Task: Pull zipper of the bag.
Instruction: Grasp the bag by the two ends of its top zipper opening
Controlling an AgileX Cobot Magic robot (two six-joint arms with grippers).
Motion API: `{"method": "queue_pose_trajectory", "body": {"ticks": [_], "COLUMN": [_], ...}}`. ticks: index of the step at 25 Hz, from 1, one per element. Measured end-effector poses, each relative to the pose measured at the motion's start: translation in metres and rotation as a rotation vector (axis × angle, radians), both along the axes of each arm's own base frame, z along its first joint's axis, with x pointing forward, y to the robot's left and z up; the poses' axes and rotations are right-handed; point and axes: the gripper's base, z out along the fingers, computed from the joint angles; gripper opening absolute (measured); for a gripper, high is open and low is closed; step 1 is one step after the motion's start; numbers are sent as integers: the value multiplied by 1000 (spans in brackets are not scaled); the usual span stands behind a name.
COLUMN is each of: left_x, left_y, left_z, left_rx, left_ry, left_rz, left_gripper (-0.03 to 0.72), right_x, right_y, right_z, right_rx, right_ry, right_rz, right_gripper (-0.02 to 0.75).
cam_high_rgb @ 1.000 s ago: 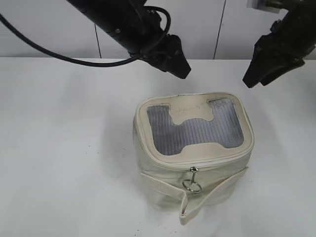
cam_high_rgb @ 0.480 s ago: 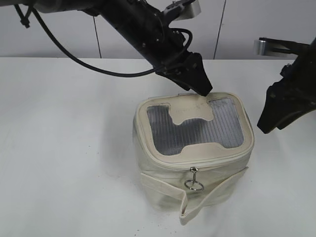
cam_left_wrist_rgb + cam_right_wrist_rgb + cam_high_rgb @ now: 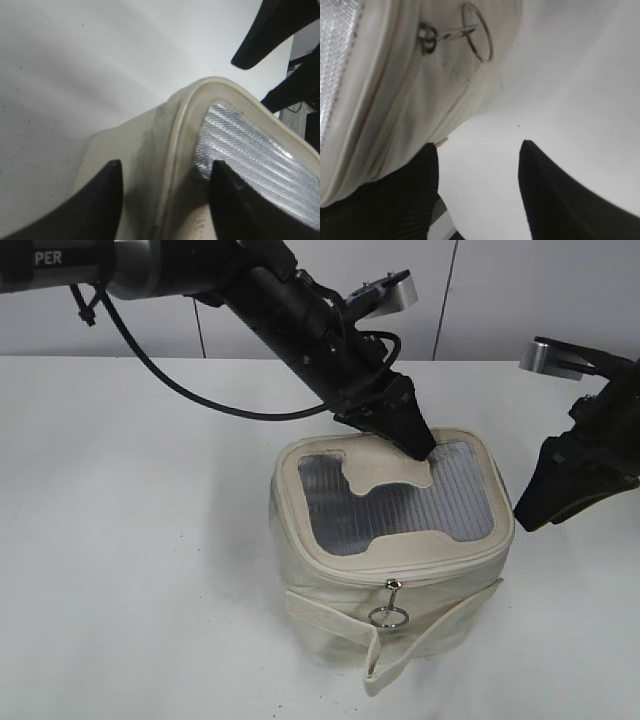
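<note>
Boxy cream fabric bag (image 3: 392,570) w/ ribbed grey mesh window (image 3: 400,505), round ring pull (image 3: 389,616).

white table (image 3: 120,540) fills the scene, tiny dark specks on it. pale wall (image 3: 480,300) behind with thin dark vertical seams. black cable (image 3: 180,390) arcs above the tabletop.

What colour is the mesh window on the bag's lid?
Grey mesh window, clearest in the exterior view.

Right pincer (image 3: 477,190) parted, beside bag (image 3: 385,95); ring pull (image 3: 476,32) near zipper (image 3: 402,107).
</note>
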Motion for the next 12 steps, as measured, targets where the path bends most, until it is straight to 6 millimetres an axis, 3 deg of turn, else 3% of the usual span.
{"method": "queue_pose_trajectory", "body": {"ticks": [3, 4, 5, 12], "left_x": [0, 0, 0, -1], "left_y": [-1, -1, -1, 0], "left_z": [3, 3, 2, 2], "left_rx": [-5, -1, 1, 4], "left_ry": [-9, -8, -5, 4], "left_rz": [-4, -8, -10, -19], "left_gripper": [125, 76, 48, 45], "right_x": [-1, -1, 0, 4], "right_y": [0, 0, 0, 5], "right_z": [-7, -8, -9, -6], "right_rx": [4, 0, -1, 61], "right_ry": [-37, -48, -61, -140], "right_rz": [12, 13, 18, 65], "right_gripper": [409, 409, 409, 409]}}
